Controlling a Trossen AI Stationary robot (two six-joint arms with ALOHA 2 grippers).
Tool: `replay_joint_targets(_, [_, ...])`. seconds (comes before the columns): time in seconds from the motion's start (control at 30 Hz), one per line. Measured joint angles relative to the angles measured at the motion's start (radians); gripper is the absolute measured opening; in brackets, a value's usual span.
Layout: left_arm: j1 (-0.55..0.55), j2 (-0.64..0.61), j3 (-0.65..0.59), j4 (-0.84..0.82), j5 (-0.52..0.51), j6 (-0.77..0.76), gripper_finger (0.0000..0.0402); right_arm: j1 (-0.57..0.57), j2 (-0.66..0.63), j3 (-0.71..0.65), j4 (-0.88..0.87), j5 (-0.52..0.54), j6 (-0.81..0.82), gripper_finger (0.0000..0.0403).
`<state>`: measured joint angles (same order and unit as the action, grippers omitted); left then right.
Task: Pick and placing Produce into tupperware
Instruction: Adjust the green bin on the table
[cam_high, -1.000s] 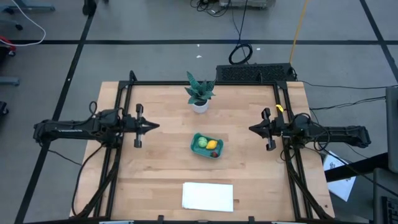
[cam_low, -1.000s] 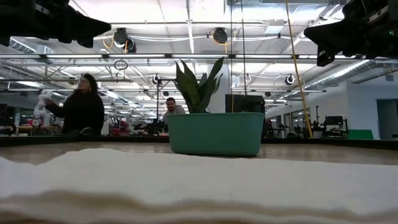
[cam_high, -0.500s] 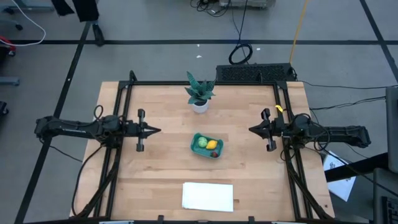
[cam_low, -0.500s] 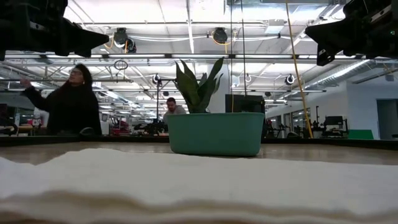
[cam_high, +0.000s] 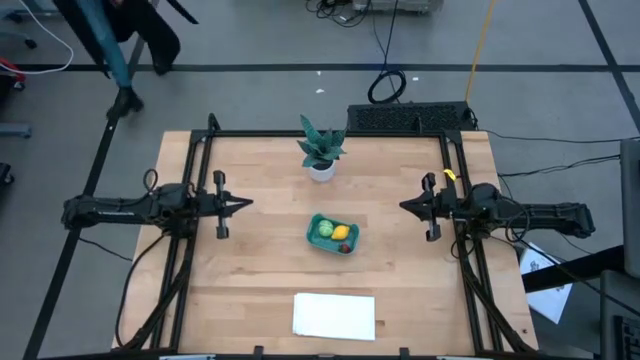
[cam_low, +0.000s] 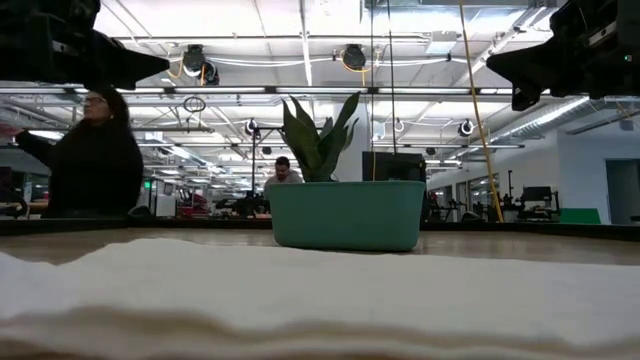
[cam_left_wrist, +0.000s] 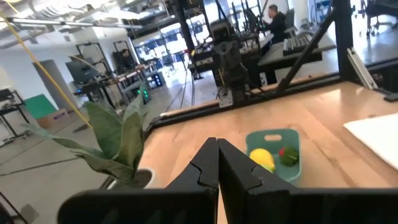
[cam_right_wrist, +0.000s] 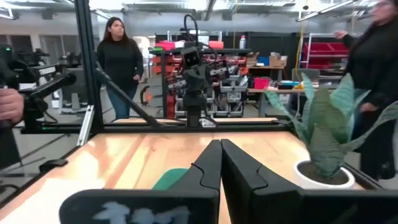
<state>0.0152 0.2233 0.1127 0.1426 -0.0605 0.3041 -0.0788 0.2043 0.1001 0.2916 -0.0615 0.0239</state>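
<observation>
Task looks finished: all three produce pieces sit inside the tupperware, both arms parked clear.

In the high view the teal tupperware (cam_high: 333, 234) sits at frame center on the wood table (cam_high: 260, 290), holding the light-green piece (cam_high: 325, 229), the yellow lemon (cam_high: 342, 232) and the dark red piece (cam_high: 346, 247) at its lower-right corner. No loose produce shows anywhere on the table, so nothing appears left to pick. Left gripper (cam_high: 246, 203) hangs center-left, right gripper (cam_high: 404, 207) center-right, each well apart from the container, fingers pressed together, holding nothing. Potted plant (cam_high: 321, 148) stands above center, white sheet (cam_high: 334, 315) at bottom center; neither is part of the job.
</observation>
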Motion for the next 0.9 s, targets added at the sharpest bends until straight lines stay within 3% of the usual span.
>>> replay_joint_targets(0.27, [0.006, -0.088, 0.0, -0.094, 0.007, 0.004, 0.0, 0.0, 0.0, 0.0, -0.017, 0.004, -0.013, 0.0])
replay_joint_targets(0.5, [0.006, -0.121, 0.0, -0.169, 0.097, -0.016, 0.0, 0.0, 0.0, 0.0, -0.021, -0.101, -0.039, 0.0])
replay_joint_targets(0.9, [0.006, -0.121, 0.0, -0.111, 0.107, -0.089, 0.0, 0.0, 0.0, 0.0, -0.02, -0.097, -0.009, 0.0])
